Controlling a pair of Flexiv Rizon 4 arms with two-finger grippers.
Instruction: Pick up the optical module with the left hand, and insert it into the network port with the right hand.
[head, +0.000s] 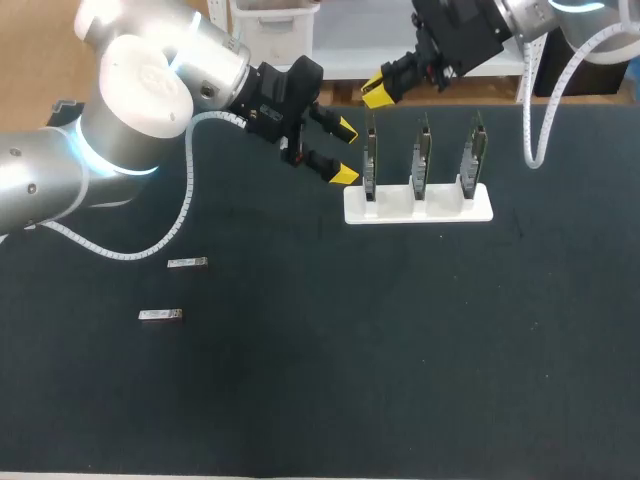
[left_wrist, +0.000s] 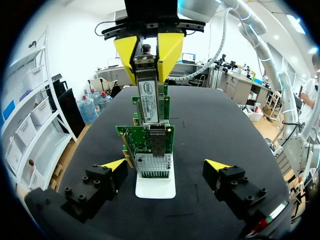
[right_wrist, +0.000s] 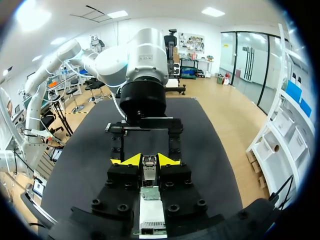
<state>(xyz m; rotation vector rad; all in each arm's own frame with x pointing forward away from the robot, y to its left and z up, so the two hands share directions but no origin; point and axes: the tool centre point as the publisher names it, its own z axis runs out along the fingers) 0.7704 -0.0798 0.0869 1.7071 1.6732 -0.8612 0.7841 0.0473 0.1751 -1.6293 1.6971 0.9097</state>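
Right jaws on optical module, mostly hidden in head view.

The matte charcoal-black surface is plain, without pattern. The rectangular plastic stand is white, and its three printed circuit cards are green. The nearest card shows gold dots along its edges and a silvery grey network port above a grey ribbed block. The silver metal optical module bears a white label with dark print. The left fingers and the right fingers are black with bright yellow tips. Two small bar-shaped loose modules are silver. The left arm is silver-white with a pale blue glowing ring, and its ribbed cable is white.
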